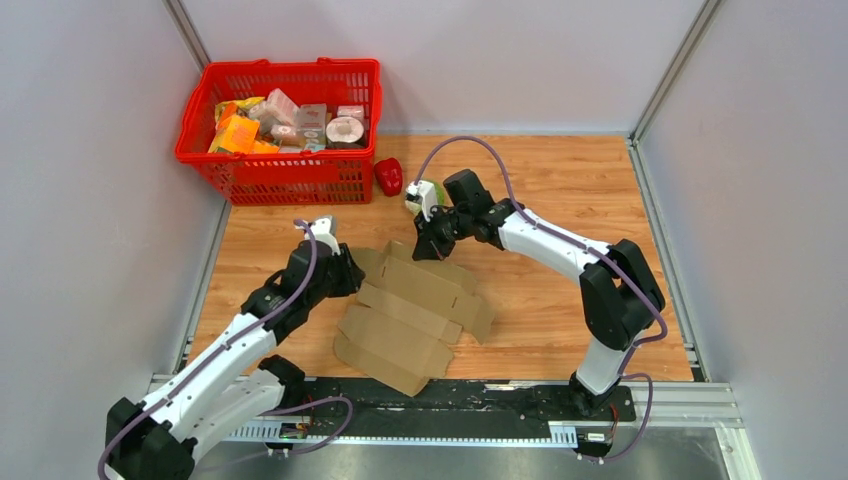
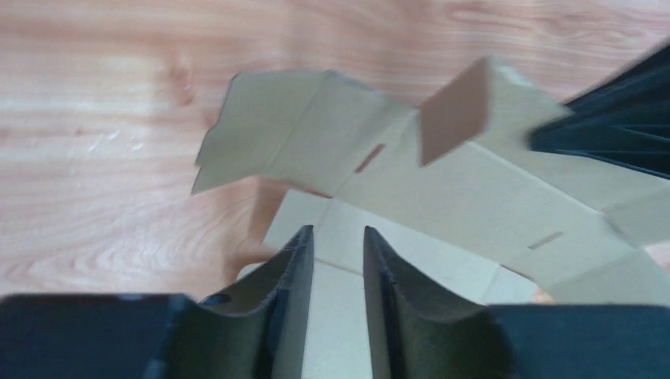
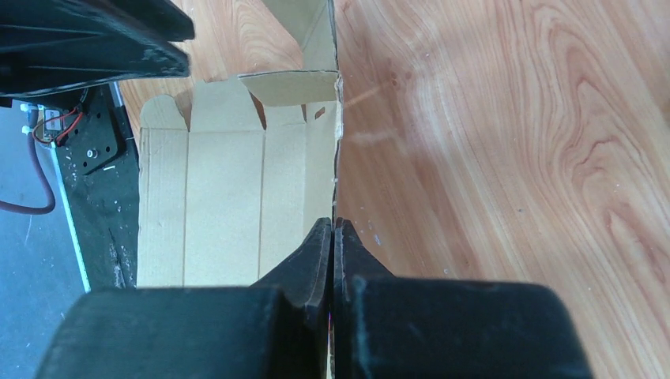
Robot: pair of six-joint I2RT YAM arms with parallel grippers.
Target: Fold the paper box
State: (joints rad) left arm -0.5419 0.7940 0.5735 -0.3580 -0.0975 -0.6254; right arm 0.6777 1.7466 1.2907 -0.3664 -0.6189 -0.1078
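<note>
Now, paper box (image 1: 410, 315): unfolded, front-centre of the tabletop (image 1: 560, 200).
Left gripper (image 2: 338, 233): jaws parted over it.
Right gripper (image 3: 332, 225): clenched on its edge.

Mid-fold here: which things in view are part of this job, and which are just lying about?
Job: paper box, right gripper shut on its edge, left gripper open over a panel.
Lying about: red basket, the packages in it, small red object beside it.

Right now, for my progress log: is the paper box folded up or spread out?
Spread out: the paper box lies mostly flat on the table, panels unfolded, some flaps lifted.
</note>
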